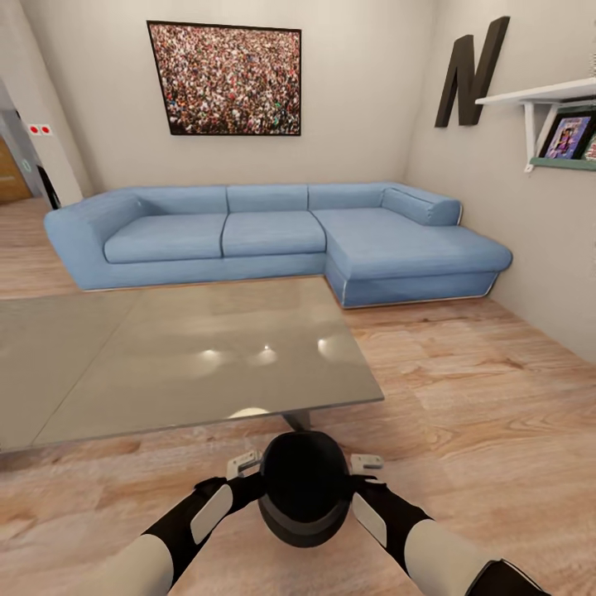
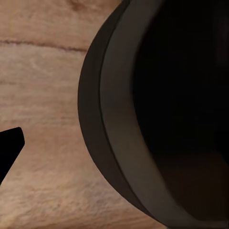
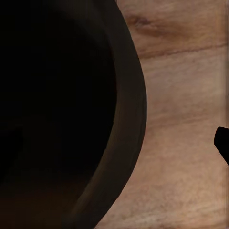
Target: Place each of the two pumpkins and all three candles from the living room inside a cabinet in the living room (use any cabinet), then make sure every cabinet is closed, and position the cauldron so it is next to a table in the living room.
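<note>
The small round-bellied black cauldron point(image 1: 304, 499) hung between the 2 arms, just in front of the near edge of the large low rectangular coffee table with a glossy grey top point(image 1: 165, 356) and above the pale wooden plank floor point(image 1: 463, 414). Measured from that table, the pot sat close to the near right corner, beside the dark leg under the top, so the relation the task asks for looked almost met; lowering it where it hung would probably do.

The left gripper point(image 1: 246, 463) pressed on the side of the cauldron away from the table's right corner, and the right gripper point(image 1: 365, 463) pressed on the opposite side. Both were equally near, 1 on each flank, with black forearms angled inward toward the pot. The pot's mouth appeared tipped toward the robot, away from the table.

In the left wrist view, the cauldron's rim and dark interior point(image 2: 157, 114) loomed close, with floor boards beyond. In the right wrist view, the same dark bowl point(image 3: 62, 109) sat equally close.

The arms seemed to carry the pot by squeezing it between them; whether each gripper's own fingers were spread or closed could not be told

Beyond the table stood a long blue fabric corner sofa point(image 1: 273, 232)
</note>
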Controlling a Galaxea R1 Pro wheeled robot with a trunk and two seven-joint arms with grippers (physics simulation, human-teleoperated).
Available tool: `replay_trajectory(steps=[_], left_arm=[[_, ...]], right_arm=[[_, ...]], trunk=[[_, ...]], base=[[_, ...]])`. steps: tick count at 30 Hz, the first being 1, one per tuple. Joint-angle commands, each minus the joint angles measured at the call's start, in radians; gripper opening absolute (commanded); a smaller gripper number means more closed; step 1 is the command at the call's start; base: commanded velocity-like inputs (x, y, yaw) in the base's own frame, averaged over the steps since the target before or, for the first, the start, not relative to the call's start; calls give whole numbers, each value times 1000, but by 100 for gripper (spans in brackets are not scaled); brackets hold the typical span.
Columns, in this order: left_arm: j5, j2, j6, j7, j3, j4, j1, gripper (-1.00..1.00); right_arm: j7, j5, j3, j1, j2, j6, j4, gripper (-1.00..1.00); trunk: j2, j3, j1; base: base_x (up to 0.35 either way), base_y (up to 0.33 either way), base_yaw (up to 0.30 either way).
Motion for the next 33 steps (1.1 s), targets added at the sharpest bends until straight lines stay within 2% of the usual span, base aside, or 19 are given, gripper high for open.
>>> replay_trajectory(steps=[1,20,33], left_arm=[[11,1,1,9,-7,-2,-1,100],[11,2,2,9,-7,-2,-1,100],[10,2,2,9,-7,-2,-1,100]], right_arm=[[-7,-7,9,-1,-1,5,-2,100],[-9,-8,8,0,-1,4,-3,100],[-9,-8,8,0,1,4,-3,100]], trunk=[[0,3,-1],[4,77,-9],[92,118,-57]], base=[[-12,0,0],[-55,11,0],[0,0,0]])
